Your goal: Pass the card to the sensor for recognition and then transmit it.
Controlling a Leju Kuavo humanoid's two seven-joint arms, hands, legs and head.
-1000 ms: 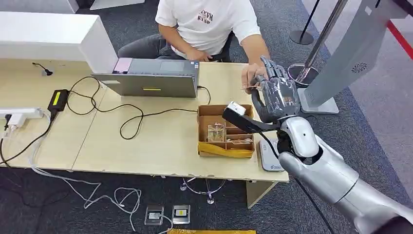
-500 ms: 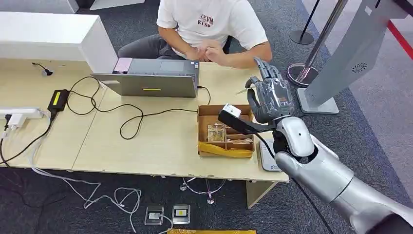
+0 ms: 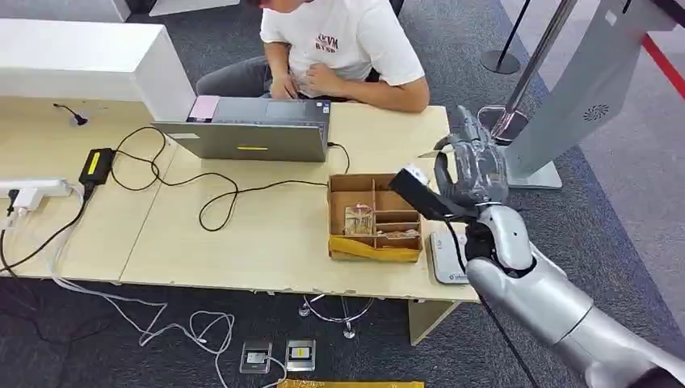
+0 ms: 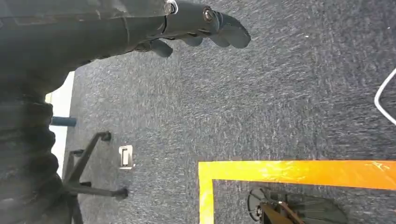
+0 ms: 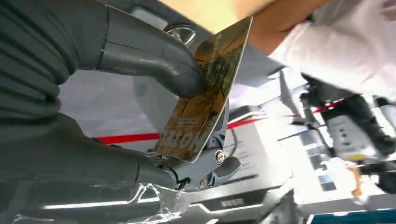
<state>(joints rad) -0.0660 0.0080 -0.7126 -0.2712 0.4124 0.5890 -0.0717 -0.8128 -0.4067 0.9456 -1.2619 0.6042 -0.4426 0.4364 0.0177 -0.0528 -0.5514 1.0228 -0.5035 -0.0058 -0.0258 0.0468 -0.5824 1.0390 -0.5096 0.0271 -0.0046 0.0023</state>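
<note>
Your right hand (image 3: 472, 166) pinches the card (image 5: 205, 88) above the table's (image 3: 242, 234) 3 o'clock edge; sensor (image 3: 447, 257) pass and handover remain, left hand (image 4: 196, 23) empty, fingers apart.

The right hand (image 5: 154, 116) pinches the card (image 5: 205, 93) between grey thumb and darker fingers (image 5: 210, 168); card face golden-brown, printed; a person's white sleeve (image 5: 345, 42) lies beyond.

We see card (image 5: 205, 93) gold-brown, mottled print. Grey thumb, darker fingers (image 5: 224, 165) on right hand (image 3: 472, 166). Tabletop (image 3: 266, 234) pale wood. Box (image 3: 374, 217) brown cardboard, yellow strip on front. Carpet (image 4: 280, 102) grey-blue speckled, orange-yellow floor tape (image 4: 299, 172). Person's shirt (image 3: 343, 40) white.
</note>
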